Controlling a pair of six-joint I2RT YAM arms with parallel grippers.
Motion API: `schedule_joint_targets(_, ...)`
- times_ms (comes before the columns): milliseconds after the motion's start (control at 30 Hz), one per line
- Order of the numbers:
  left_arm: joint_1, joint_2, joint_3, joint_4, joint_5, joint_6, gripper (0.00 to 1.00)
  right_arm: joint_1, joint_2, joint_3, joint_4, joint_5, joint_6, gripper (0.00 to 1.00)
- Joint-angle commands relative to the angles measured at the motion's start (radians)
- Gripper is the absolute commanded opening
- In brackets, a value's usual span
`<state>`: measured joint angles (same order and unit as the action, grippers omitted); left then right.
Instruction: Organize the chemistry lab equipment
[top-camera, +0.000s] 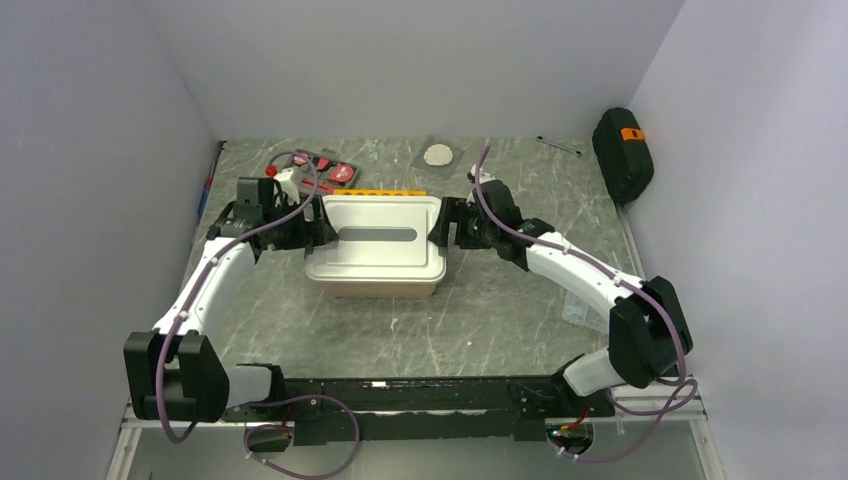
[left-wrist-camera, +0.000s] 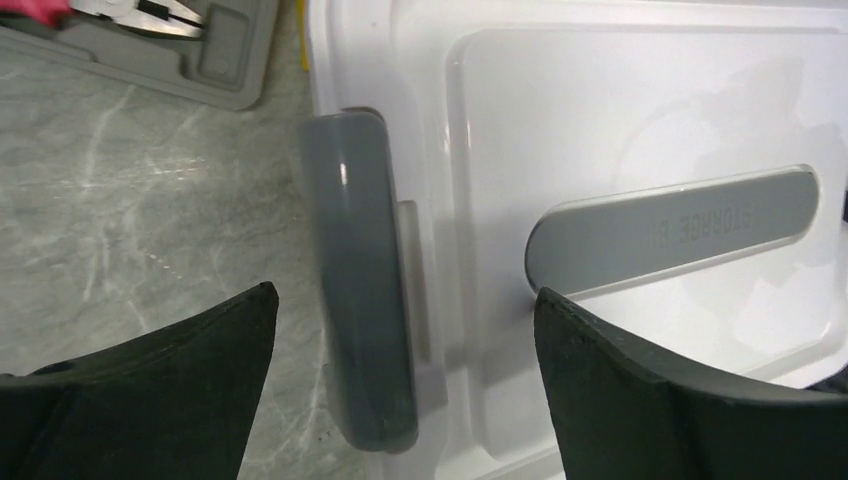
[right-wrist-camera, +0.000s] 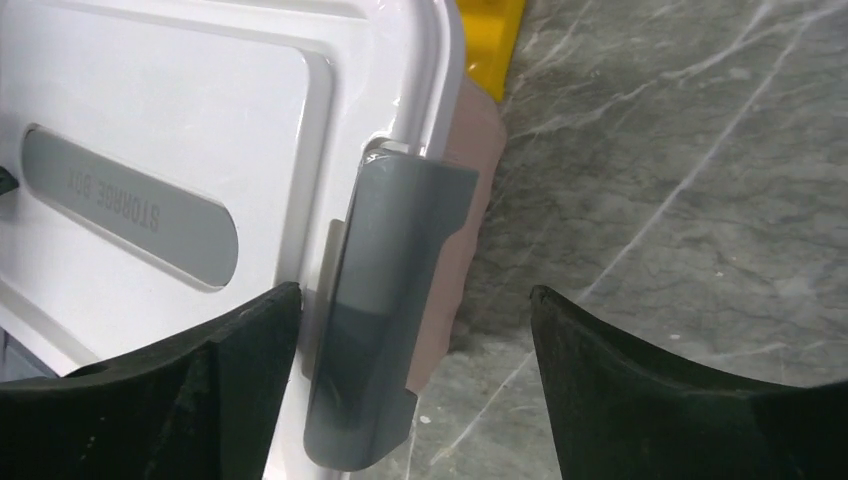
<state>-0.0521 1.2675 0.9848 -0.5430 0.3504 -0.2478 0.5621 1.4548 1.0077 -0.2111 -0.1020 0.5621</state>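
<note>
1. The yellow test-tube rack (top-camera: 380, 191) shows only as a thin yellow strip on the table, just behind the far edge of the storage box (top-camera: 376, 245).
2. The box has a white lid, a grey centre strip and a tan body.
3. The left gripper (left-wrist-camera: 402, 295) is spread wide astride the grey left latch (left-wrist-camera: 362, 280), holding nothing.
4. The right gripper (right-wrist-camera: 415, 290) is likewise spread wide astride the right latch (right-wrist-camera: 385, 320), empty.
5. The tool kit (top-camera: 325, 168) lies behind the left gripper.

We saw a grey marbled bench (top-camera: 500, 320) hemmed by plain pale walls (top-camera: 420, 60) at the frame's left, top and right.
</note>
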Motion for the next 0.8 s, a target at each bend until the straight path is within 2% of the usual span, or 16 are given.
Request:
schedule_joint_targets(0,-0.005,-0.073,-0.002,-0.033,-0.162,0.074,0.99,-0.007,-0.065,0.021,-0.106,0.093,-0.073,0.91)
schedule_joint_targets(67,-0.005,-0.12,-0.01,-0.012,-0.205,0.069,0.99,-0.007,-0.095,0.034,-0.122,0.101,-0.08,0.98)
schedule_joint_targets(267,-0.006,-0.297,-0.039,0.051,-0.385,0.055,0.99,-0.021,-0.22,0.045,-0.151,0.21,-0.094,1.0)
schedule_joint_targets(433,-0.028,-0.497,-0.09,0.14,-0.492,0.069,0.99,-0.026,-0.407,-0.042,-0.086,0.458,-0.121,1.0)
schedule_joint_targets(600,-0.071,-0.624,-0.119,0.178,-0.684,0.128,0.99,-0.023,-0.614,-0.185,0.065,0.661,-0.243,1.0)
schedule_joint_targets(767,-0.085,-0.726,-0.17,0.234,-0.66,0.155,0.99,-0.023,-0.793,-0.321,0.233,0.751,-0.418,1.0)
